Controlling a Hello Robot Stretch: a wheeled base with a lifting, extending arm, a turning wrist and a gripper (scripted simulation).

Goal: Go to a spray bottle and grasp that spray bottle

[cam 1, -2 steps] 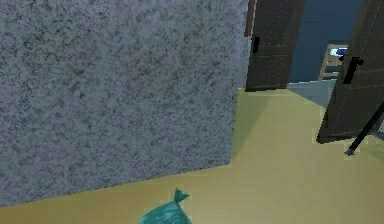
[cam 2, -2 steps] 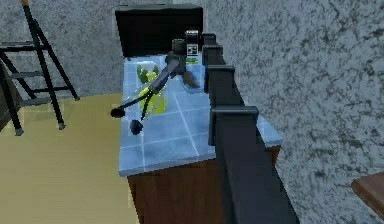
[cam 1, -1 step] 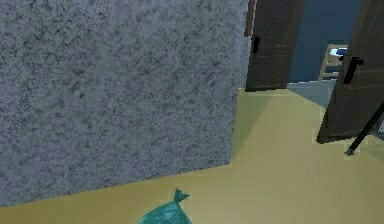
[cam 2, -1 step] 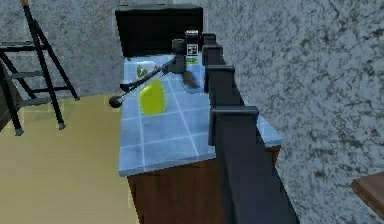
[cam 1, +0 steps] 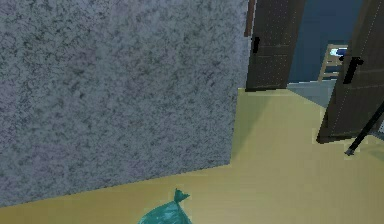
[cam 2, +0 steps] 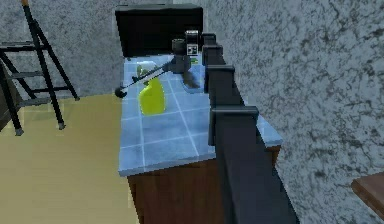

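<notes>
A yellow bottle-shaped thing (cam 2: 152, 98) stands on a counter with a pale blue tiled top (cam 2: 170, 130). The dark arm (cam 2: 235, 130) rises from the arm side view's bottom edge over this counter. At its far end are two small white squares, and left of them the gripper (cam 2: 135, 82). Its thin fingers (cam 2: 150, 79) slant down toward the left, right at the yellow thing's top. A small yellow-green thing (cam 2: 146, 70) lies just behind the fingers. I cannot tell whether the gripper holds anything.
A black box (cam 2: 158, 28) sits at the counter's far end against a grey speckled wall. A black folding stand (cam 2: 35, 65) is on the yellow floor to the left. Ahead are a grey wall (cam 1: 120, 90), dark doors (cam 1: 355, 90) and a teal bag (cam 1: 168, 212).
</notes>
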